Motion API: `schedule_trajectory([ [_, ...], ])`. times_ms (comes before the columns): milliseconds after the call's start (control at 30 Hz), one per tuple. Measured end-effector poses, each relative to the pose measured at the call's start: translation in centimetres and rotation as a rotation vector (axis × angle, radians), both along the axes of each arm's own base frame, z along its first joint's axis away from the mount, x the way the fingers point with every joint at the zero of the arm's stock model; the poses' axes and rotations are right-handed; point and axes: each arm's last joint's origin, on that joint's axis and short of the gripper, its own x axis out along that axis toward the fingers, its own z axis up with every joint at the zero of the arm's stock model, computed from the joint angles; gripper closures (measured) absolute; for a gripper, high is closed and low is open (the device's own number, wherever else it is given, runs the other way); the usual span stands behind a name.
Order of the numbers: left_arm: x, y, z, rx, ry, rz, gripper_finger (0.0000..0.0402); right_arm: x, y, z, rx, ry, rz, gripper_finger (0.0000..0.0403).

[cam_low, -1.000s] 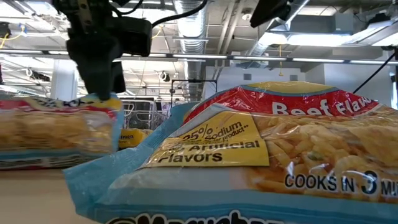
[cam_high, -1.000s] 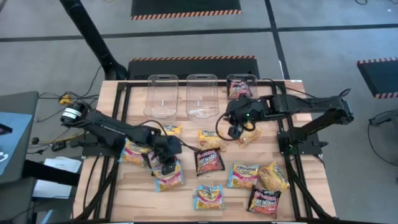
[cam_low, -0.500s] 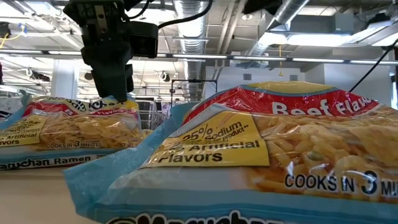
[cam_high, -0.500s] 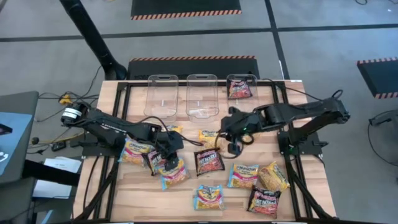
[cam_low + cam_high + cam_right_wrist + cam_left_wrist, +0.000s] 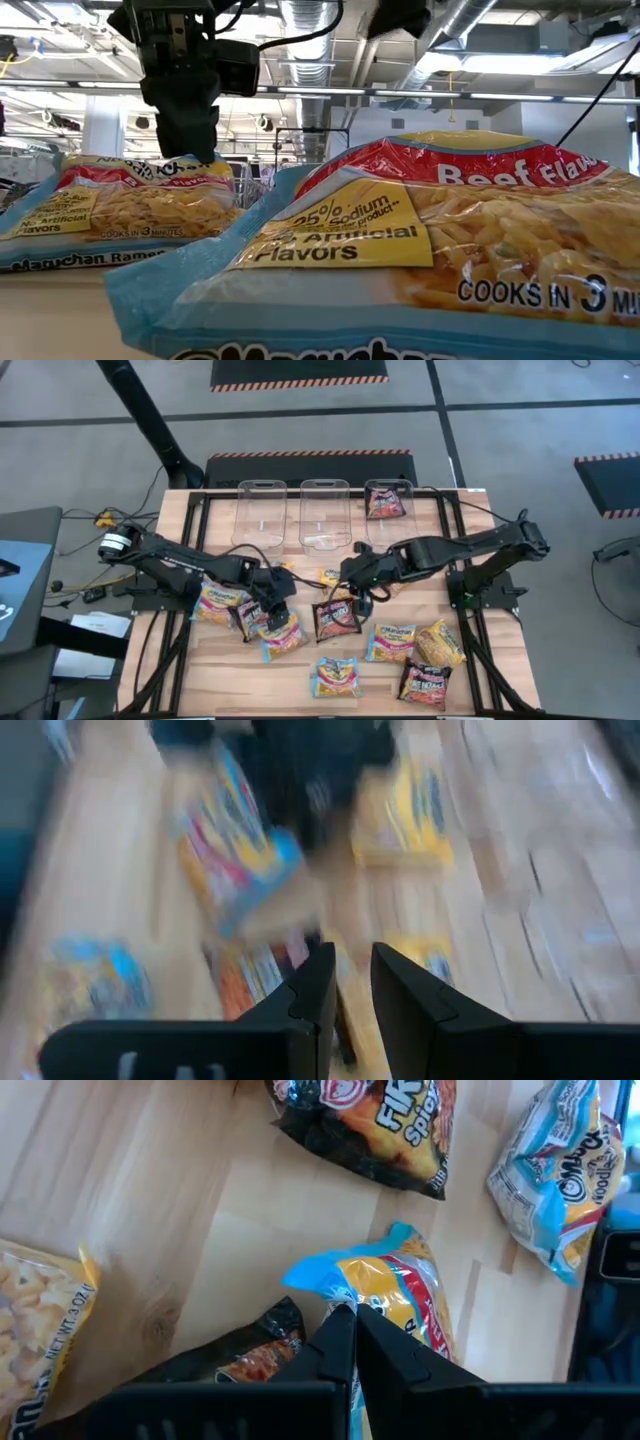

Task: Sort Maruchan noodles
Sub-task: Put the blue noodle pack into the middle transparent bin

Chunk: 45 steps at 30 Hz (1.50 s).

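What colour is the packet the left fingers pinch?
Light blue with yellow packet; left wrist view.

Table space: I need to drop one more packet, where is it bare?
Bare wood lies at the table right edge, beyond the yellow packet, and along the near left edge, below the blue packet in the left hand. The middle is crowded.

The tabletop (image 5: 500, 650) is light wood with a black frame on it. Three clear bins (image 5: 260, 512) stand in a row at the far edge. Many noodle packets (image 5: 391, 641) lie flat on the wood, some blue and yellow, some orange, some black and red (image 5: 336, 619).
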Motion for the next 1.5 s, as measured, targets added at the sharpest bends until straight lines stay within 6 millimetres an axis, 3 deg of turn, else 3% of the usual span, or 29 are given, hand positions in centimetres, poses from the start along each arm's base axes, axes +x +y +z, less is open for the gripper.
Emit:
schedule_trajectory([
  [167, 0.1, 0.2, 0.1, -0.023, -0.009, -0.038, 0.0393, -0.2, 0.1, 0.1, 0.002, 0.004, 0.005, 0.0309],
  [600, -0.2, 0.8, -0.3, 0.041, 0.032, 0.005, 0.0300, -0.6, 0.1, 0.1, -0.002, 0.023, 0.006, 0.0309],
  [800, -0.2, 1.2, -0.3, -0.001, 0.042, -0.003, 0.0295, -0.6, 0.1, 0.1, -0.002, 0.022, 0.006, 0.0309],
  [1267, 1.0, 0.9, -3.0, -0.135, 0.126, -0.032, 0.0295, -0.6, 0.0, 0.1, -0.010, 0.031, 0.013, 0.0309],
  [1500, 1.3, 0.6, -3.2, -0.194, 0.113, -0.068, 0.0295, -0.7, 0.0, 0.1, -0.011, 0.035, 0.013, 0.0309],
])
